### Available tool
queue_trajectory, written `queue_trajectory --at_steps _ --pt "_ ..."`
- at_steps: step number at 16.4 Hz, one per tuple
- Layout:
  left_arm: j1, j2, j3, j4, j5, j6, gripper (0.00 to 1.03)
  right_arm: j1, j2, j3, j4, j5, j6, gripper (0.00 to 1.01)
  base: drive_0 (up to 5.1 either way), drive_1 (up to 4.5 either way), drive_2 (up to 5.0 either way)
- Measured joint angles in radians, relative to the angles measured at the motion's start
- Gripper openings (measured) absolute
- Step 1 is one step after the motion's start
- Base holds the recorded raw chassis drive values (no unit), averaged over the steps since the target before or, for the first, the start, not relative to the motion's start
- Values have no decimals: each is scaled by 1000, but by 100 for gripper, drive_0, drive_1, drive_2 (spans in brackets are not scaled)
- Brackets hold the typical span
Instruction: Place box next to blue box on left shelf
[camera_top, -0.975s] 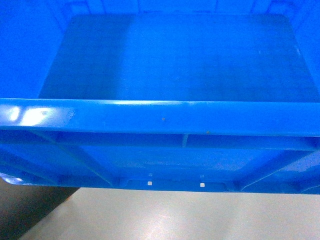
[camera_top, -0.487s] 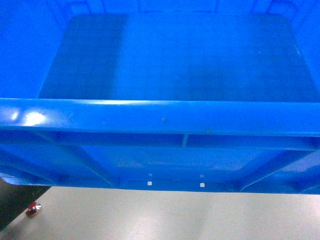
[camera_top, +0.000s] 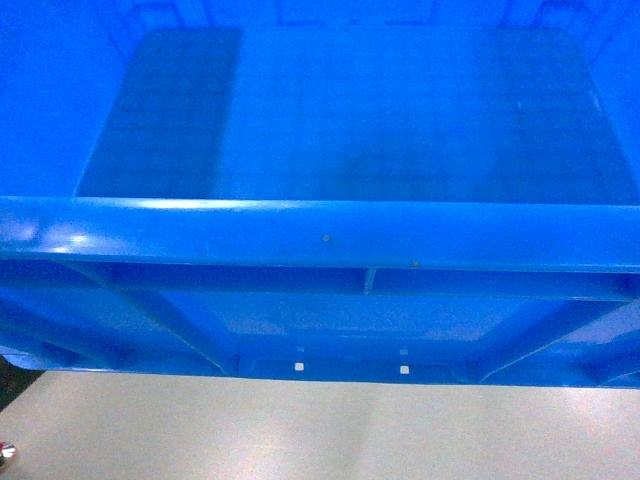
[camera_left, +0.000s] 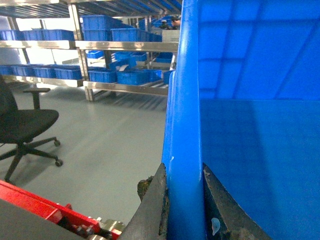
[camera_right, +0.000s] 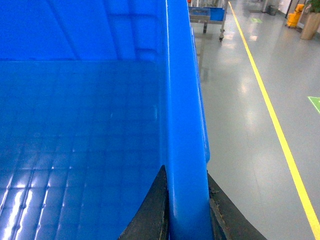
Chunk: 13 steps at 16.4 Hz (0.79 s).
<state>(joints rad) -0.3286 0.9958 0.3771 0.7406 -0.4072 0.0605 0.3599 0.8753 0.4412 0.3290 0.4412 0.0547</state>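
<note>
While carried above pale floor, large bright-blue rigid plastic crate (camera_top: 350, 120) fills head frame. Left end effector (camera_left: 184, 200) clamps left rim; right end effector (camera_right: 184, 205) clamps right rim. Empty, likely light; stiff, smooth, slip-prone; rim grip best.

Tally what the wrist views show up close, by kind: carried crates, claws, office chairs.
Carried blue crate: 1
Claws: 2, the left claw and the right claw, each shut on a crate rim
Black office chair: 1
Total: 4
</note>
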Motion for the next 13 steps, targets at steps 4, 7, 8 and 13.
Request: queue_trajectory --at_steps 4,7,8,13 --pt "0 0 0 0 0 0 11 0 0 0 -2 0 0 9 -138 -138 -138" --pt "0 0 0 0 0 0 11 0 0 0 0 0 0 9 -138 -138 -138" --pt "0 0 0 0 0 0 11 0 0 0 0 0 0 9 -138 -138 -138" --pt "0 0 0 0 0 0 11 0 0 0 0 0 0 9 -138 -138 -138"
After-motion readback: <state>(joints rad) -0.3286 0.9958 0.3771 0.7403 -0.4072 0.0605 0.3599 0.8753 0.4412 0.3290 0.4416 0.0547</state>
